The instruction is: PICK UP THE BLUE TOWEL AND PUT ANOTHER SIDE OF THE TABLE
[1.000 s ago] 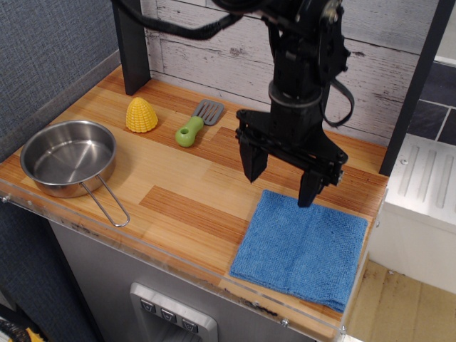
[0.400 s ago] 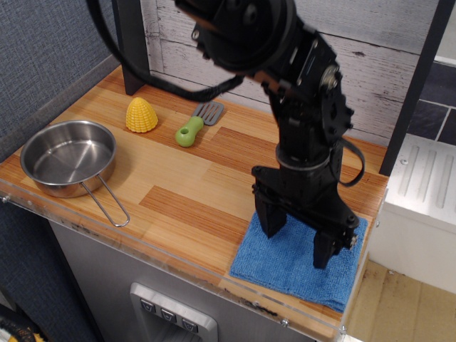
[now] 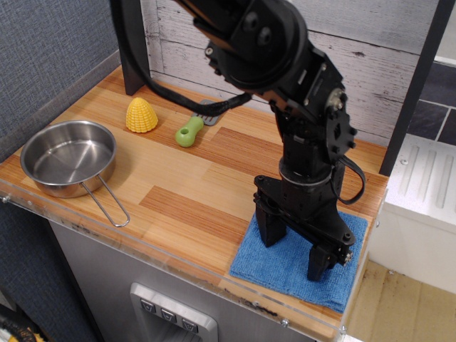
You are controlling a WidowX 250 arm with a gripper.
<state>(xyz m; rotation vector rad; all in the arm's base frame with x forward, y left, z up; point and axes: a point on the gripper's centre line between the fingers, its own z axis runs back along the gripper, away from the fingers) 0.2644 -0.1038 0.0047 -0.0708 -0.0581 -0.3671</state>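
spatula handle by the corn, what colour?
Light green: the spatula handle lies just right of the yellow corn. The observation.image view, the only one, shows it clearly.

I saw the table (image 3: 192, 192) carrying a steel pan (image 3: 68, 155) at its front-left corner, a yellow corn (image 3: 141, 115) and green-handled spatula (image 3: 191, 130) toward the back edge, and the blue towel (image 3: 285, 265) at the front-right corner.
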